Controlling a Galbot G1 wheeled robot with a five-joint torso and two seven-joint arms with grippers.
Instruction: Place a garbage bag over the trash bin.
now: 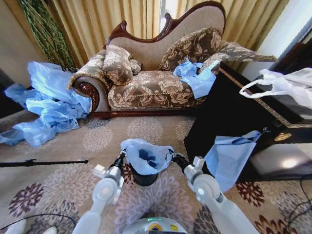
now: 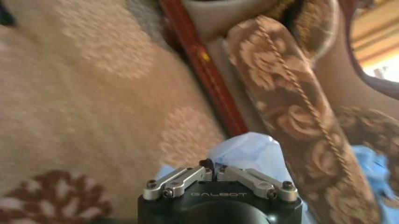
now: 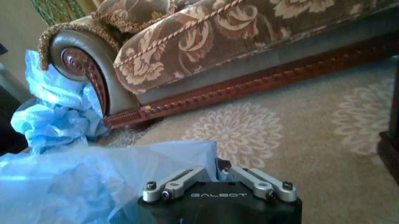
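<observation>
While both arms reach forward from the bottom of the head view, one garbage bag hangs stretched between them, low in the middle of the frame. It drapes over the top of one trash bin, whose black wall shows just beneath the blue plastic, standing on the patterned carpet. The bag's mouth sags open, dark inside, and covers the rim only loosely.

Two grippers are at work. The left gripper sits at the bag's left edge, its fingers pressed together on a pinch of the plastic; in the left wrist view the left gripper has its tips meeting with pale blue film bunched right behind them. The right gripper holds the bag's right edge the same way, and in the right wrist view the right gripper is closed with the blue sheet spilling away from its tips across the lower left of that frame.

One sofa fills the upper middle of the head view. One big heap of blue sheeting lies at its left end, and a smaller blue clump rests on the seat toward the right. One dark cabinet stands at the right, with another blue bag hanging off its front corner and one white bag on top.
</observation>
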